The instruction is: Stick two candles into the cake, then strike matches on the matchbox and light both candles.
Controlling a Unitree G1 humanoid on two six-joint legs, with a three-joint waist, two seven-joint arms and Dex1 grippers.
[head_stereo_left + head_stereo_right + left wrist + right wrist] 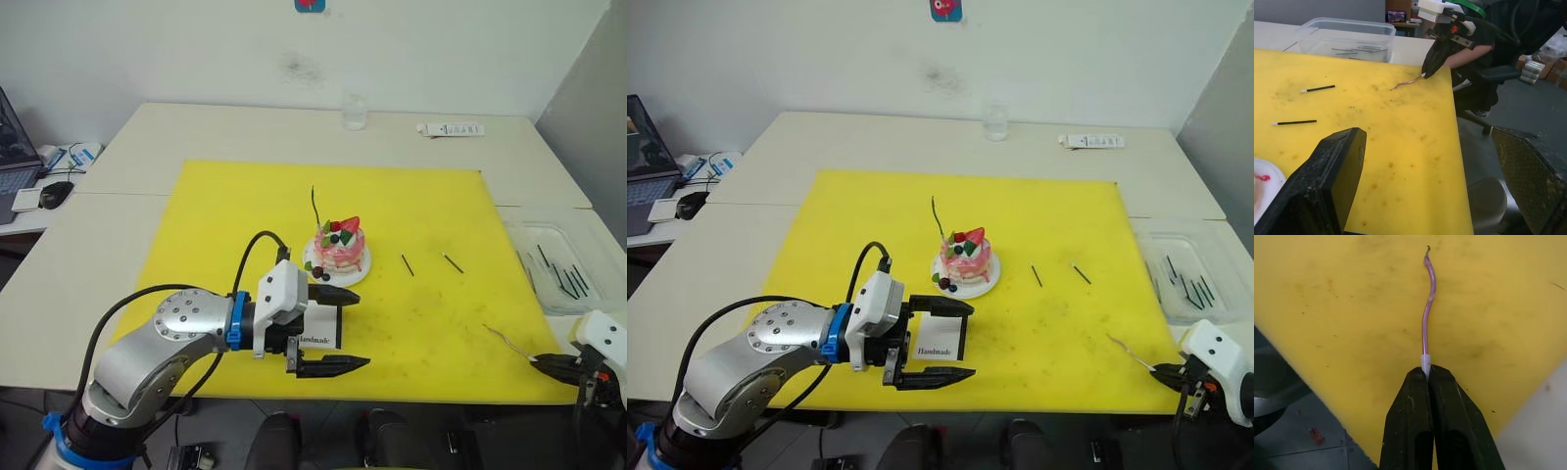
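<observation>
While our right gripper (1427,374) pinches the pink candle (1428,308) by its white pick end at the mat's near right corner, we judge it featherlight, bendy and easily snapped. Our left gripper (942,341) hangs open around the matchbox (936,338), near the cake (966,259), which already carries the green candle (938,214).

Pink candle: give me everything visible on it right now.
The pink candle is a very thin, slightly wavy pinkish stick, waxy-looking, with a small dark wick at its far tip and a white pick end. The right gripper is shut on that white end, so the stick juts forward from the fingertips over the near right corner of the yellow mat. Whether it touches the mat is unclear.
</observation>
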